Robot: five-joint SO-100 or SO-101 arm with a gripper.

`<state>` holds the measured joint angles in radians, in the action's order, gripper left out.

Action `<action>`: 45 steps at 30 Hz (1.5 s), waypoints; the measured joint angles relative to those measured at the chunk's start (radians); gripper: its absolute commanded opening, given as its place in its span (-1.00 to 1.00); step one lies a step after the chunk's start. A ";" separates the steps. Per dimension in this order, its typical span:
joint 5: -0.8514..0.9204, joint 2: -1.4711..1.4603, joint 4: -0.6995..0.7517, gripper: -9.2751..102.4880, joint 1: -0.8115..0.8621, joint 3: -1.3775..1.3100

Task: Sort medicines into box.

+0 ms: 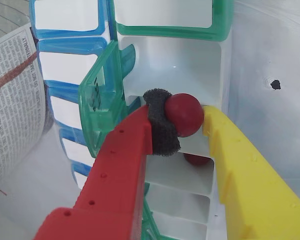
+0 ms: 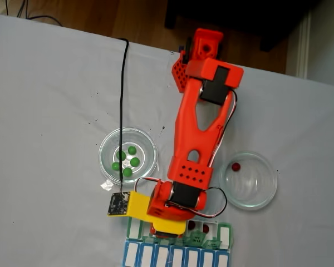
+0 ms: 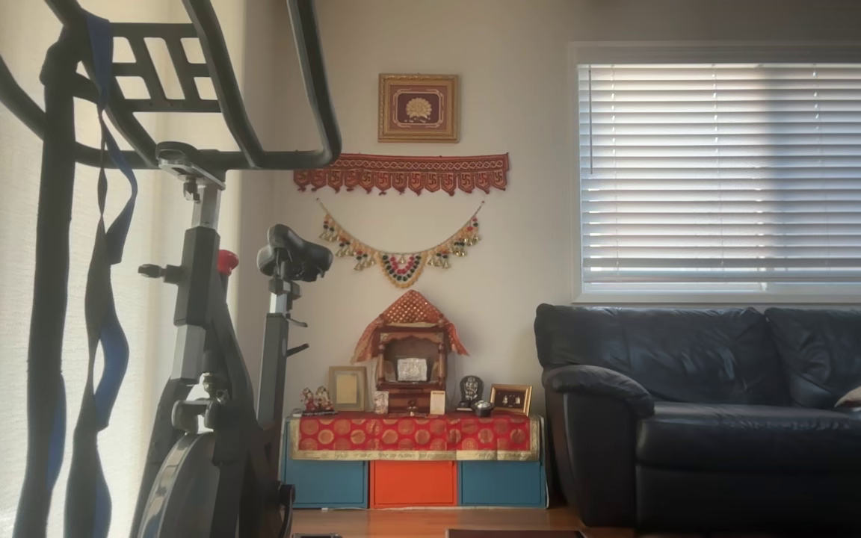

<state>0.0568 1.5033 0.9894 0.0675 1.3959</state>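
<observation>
Glossy red pill [image 1: 184, 114]; translucent green lids [image 1: 102, 95]; red-and-yellow pincer [image 1: 182, 122].

The orange-red jointed arm [image 2: 197, 133] stretches down the fixed view. In the wrist view its gripper [image 1: 182, 122], one red finger [image 1: 121, 165] and one yellow finger [image 1: 245, 170], pinches something between foam-padded tips.

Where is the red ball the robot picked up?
In the wrist view the red pill is pinched in the gripper, over an open white compartment of the box, with another red pill just below.
</observation>
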 measured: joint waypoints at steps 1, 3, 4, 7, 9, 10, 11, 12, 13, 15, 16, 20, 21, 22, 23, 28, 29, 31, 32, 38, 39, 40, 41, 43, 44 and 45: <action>-0.002 0.003 -0.003 -0.82 -0.002 0.003; -0.005 0.009 -0.005 -0.82 -0.009 0.009; -0.005 0.009 -0.005 -0.82 -0.009 0.009; -0.009 0.014 -0.005 -0.82 -0.014 0.014; -0.017 0.031 -0.005 -0.82 -0.014 0.026; -0.020 0.040 0.000 -0.82 -0.014 0.032; -0.021 0.052 0.008 -0.82 -0.017 0.040; -0.023 0.055 0.011 -0.82 -0.020 0.041; -0.021 0.061 0.018 -0.82 -0.026 0.041; -0.021 0.066 0.028 -0.82 -0.032 0.041; -0.021 0.069 0.031 -0.82 -0.032 0.041; -0.021 0.069 0.031 -0.82 -0.032 0.041; -0.021 0.069 0.031 -0.82 -0.032 0.041; -0.021 0.069 0.031 -0.82 -0.037 0.041; -0.021 0.069 0.031 -0.82 -0.038 0.041; -0.006 0.069 0.031 -0.82 -0.040 0.041; -0.006 0.069 0.031 -0.82 -0.040 0.048; -0.009 0.071 0.020 -0.82 -0.043 0.066; -0.014 0.071 0.015 -0.82 -0.048 0.072; -0.038 0.071 -0.008 -0.82 -0.064 0.078; -0.041 0.071 -0.012 -0.82 -0.066 0.086; -0.041 0.071 -0.015 -0.82 -0.066 0.094; -0.041 0.071 -0.018 -0.82 -0.066 0.097; -0.041 0.071 -0.020 -0.82 -0.066 0.098; -0.041 0.071 -0.020 -0.82 -0.066 0.098; -0.041 0.071 -0.020 -0.82 -0.066 0.098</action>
<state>0.0153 1.5739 0.9695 0.0015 1.4941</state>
